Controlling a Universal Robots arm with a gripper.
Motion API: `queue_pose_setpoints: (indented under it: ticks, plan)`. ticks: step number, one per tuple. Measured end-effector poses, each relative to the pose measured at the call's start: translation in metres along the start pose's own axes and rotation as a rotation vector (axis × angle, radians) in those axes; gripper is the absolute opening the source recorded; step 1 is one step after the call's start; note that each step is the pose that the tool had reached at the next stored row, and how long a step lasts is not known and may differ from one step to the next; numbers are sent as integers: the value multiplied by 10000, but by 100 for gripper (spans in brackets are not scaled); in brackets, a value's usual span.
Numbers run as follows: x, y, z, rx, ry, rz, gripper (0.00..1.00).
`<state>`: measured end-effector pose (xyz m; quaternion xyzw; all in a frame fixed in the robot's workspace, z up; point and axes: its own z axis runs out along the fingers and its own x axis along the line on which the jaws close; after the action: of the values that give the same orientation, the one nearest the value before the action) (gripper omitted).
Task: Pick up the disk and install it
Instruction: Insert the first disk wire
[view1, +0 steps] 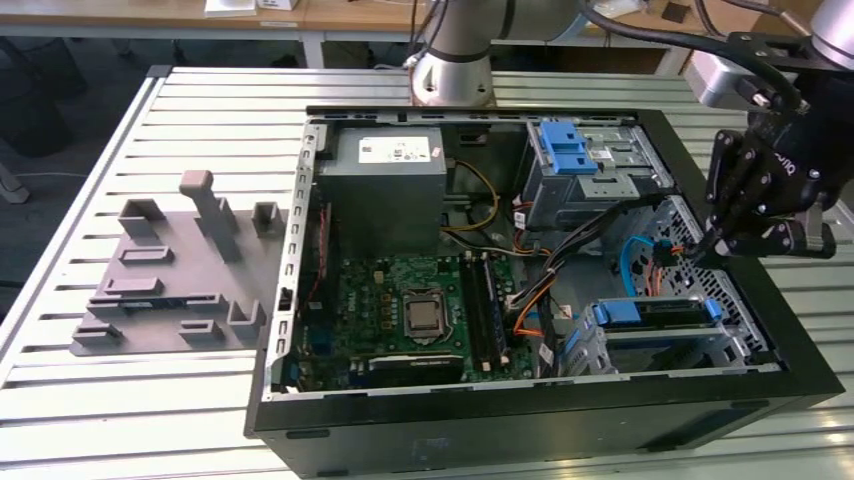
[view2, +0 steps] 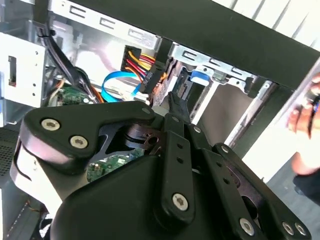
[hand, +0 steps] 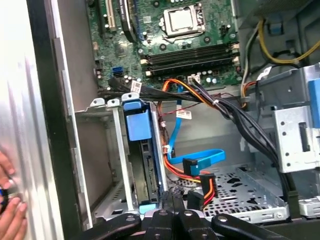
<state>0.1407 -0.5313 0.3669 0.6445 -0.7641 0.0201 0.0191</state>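
Slatted metal table (view1: 160, 400) with open computer case (view1: 534, 425) and grey stand (view1: 174, 275).

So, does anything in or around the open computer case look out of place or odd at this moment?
Yes: a person's hand is at the table's edge, beyond the computer case, on the side of the drive cage where the disk sits and the gripper works. Inside, loose cables lie unplugged beside the cage.

Your exterior view looks down from high up onto the open computer case (view1: 534, 280) on the slatted table (view1: 80, 400), taking in the grey stand (view1: 180, 280) at the exterior view's left. Your first wrist view sits close above the drive cage (hand: 125, 165), facing into the case toward the motherboard (hand: 170, 40). Your second wrist view looks past the gripper (view2: 175, 102) at the cage (view2: 215, 75). Both wrist views share the blue cable (hand: 200, 160).
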Motion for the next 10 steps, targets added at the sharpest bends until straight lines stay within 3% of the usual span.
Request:
queue_pose_setpoints:
  ticks: [1,2,10]
  plan:
    - [-17,2,-2,4,110,-1,11]
    - [-32,4,-2,-13,150,-3,11]
    - [-93,7,-4,-141,167,279,11]
